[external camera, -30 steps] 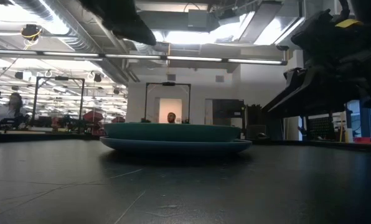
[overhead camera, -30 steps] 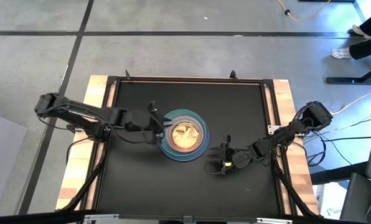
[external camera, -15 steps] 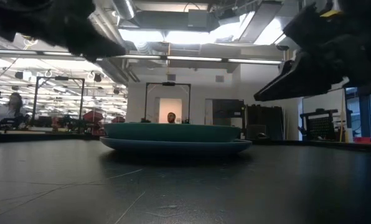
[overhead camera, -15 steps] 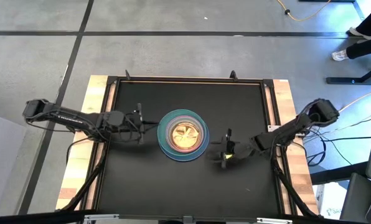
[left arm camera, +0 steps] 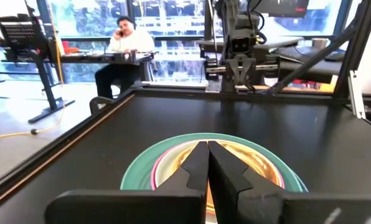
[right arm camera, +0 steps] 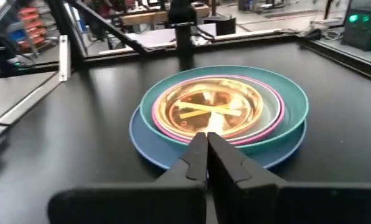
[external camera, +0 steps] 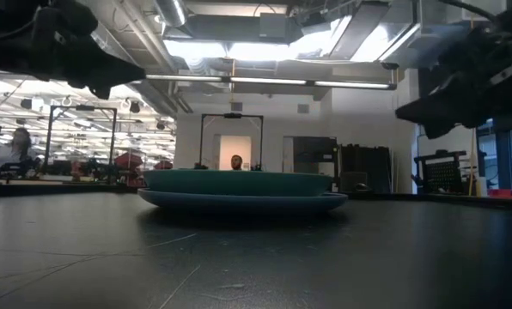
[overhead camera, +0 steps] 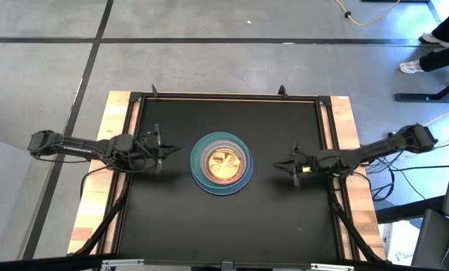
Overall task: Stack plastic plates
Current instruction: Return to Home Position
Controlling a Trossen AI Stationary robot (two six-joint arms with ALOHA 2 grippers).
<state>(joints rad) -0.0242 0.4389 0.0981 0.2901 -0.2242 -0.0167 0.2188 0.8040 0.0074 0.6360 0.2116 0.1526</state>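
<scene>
The plastic plates [overhead camera: 221, 163] stand in one stack at the middle of the black table: a blue plate at the bottom, a teal one on it, then a pink-rimmed one and translucent orange ones on top [right arm camera: 213, 107]. The stack also shows in the low view [external camera: 243, 189] and the left wrist view [left arm camera: 173, 163]. My left gripper [overhead camera: 177, 150] is shut and empty, to the stack's left. My right gripper [overhead camera: 277, 163] is shut and empty, to the stack's right. Both point at the stack and touch nothing.
A raised frame [overhead camera: 224, 96] runs round the black table top, with wooden boards [overhead camera: 117, 113] outside it. Bare table lies near and far of the stack. A person [left arm camera: 126, 46] sits beyond the table in the room.
My left gripper has drawn back from the stack toward the table's left edge and has shut. My right gripper has moved away from the stack toward the far right, its arm stretching out level, and has shut. The stack has stayed where it was.
</scene>
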